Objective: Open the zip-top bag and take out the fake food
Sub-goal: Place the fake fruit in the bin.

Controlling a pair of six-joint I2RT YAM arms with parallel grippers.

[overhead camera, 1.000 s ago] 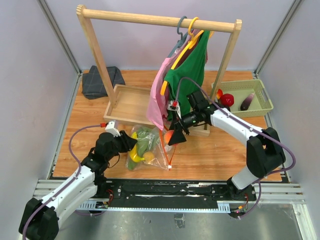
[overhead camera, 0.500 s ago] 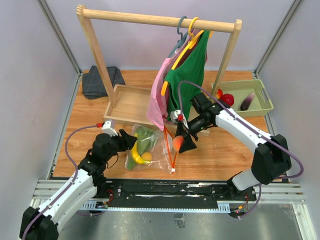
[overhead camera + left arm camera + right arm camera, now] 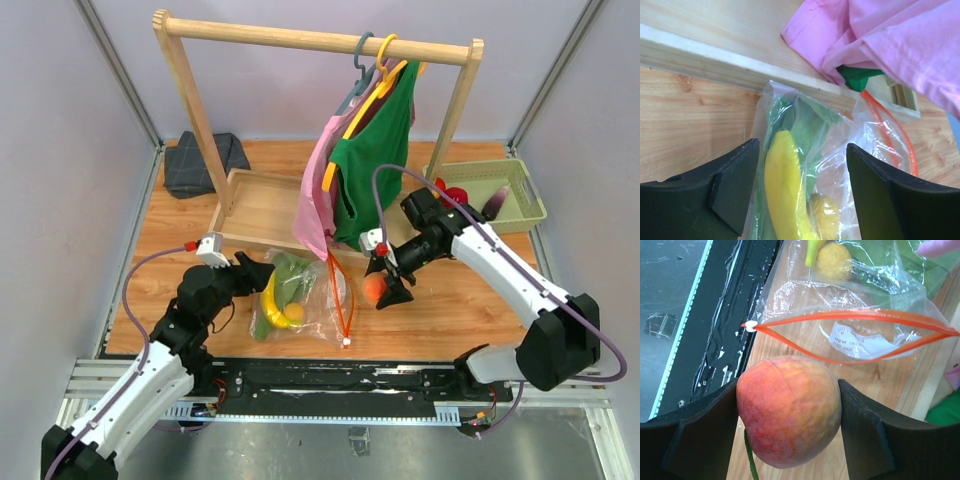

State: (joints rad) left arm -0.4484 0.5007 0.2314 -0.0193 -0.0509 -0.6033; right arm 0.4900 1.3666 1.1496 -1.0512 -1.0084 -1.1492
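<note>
On your left, the left gripper (image 3: pixel 802 145) has its jaws spread wide and holds nothing; it sits just at the left end of the zip-top bag (image 3: pixel 318 300). The bag lies on the worktop (image 3: pixel 440 310) near the middle of its near edge. Some fake food is inside: a banana (image 3: pixel 782 190), green leafy pieces (image 3: pixel 290 272) and a small yellow fruit (image 3: pixel 832 260). Its orange-red zip strip (image 3: pixel 855 315) gapes open toward the right. Just right of that mouth, your right gripper (image 3: pixel 788 385) clamps a peach (image 3: pixel 788 415). At the worktop's far right corner, a green basket (image 3: pixel 530 212) holds red pieces (image 3: pixel 455 197) and an eggplant (image 3: pixel 495 203).
</note>
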